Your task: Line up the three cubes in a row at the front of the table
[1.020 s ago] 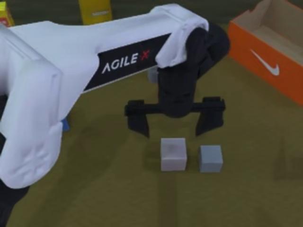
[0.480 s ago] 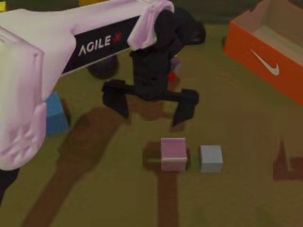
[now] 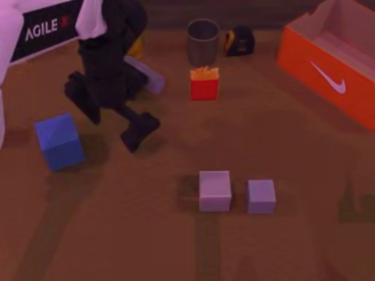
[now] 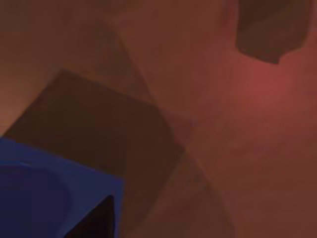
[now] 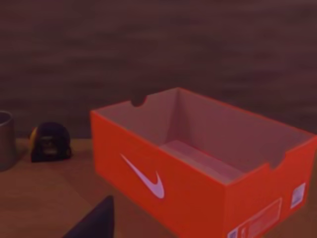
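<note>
Now the left gripper point(image 3: 111, 120) hangs tilted beside the blue cube point(image 3: 58, 141).

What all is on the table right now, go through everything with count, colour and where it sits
blue cube: one, blue, left side of the table.
white cube: one, whitish, front centre.
small cube: one, pale grey-blue, just right of the white cube, apart from it.
fries box: one, red, back centre.
cup: one, grey, behind the fries box.
dark roundish object: one, black, right of the cup.
shoebox: one, orange, open, back right.
table: one, brownish.
left hand: one, black, open, above the table right of the blue cube.
right hand: not seen in the top view.
</note>
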Available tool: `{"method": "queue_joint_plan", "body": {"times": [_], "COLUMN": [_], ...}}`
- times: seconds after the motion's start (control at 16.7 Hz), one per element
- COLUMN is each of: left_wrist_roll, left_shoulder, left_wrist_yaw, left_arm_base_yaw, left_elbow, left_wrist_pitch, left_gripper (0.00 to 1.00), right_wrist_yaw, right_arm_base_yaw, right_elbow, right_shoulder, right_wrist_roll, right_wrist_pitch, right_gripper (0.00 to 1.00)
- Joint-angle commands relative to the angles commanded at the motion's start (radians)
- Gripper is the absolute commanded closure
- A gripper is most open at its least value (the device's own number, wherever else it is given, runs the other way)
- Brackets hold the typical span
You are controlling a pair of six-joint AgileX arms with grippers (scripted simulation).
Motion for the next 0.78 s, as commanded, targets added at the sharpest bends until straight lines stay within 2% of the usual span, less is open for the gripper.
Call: {"method": "queue_joint_plan", "body": {"times": [0.24, 0.42, 0.6, 0.78], "left_wrist_roll": [0.389, 0.579, 0.674, 0.685], "left_shoulder": [-0.029, -0.063, -0.088, -0.091], "left_wrist_yaw": [0.002, 0.004, 0.007, 0.007], "left_arm_base_yaw": [0.139, 0.220, 0.267, 0.273], "left_elbow": [-0.044, -0.070, -0.083, -0.085], "left_wrist_pitch": [0.016, 0.038, 0.054, 0.057], "left_gripper": [0.00, 0.00, 0.00, 0.00], "right_wrist_yaw": [0.000, 0.000, 0.000, 0.000], "right_arm_base_yaw": [0.000, 0.000, 0.000, 0.000], "right_elbow": [0.000, 0.000, 0.000, 0.000], "right_shoulder": [0.000, 0.000, 0.000, 0.000], "right_wrist_roll": [0.000, 0.000, 0.000, 0.000], "right_wrist_pitch": [0.000, 0.000, 0.000, 0.000], "right_gripper": [0.00, 0.00, 0.00, 0.00]}}
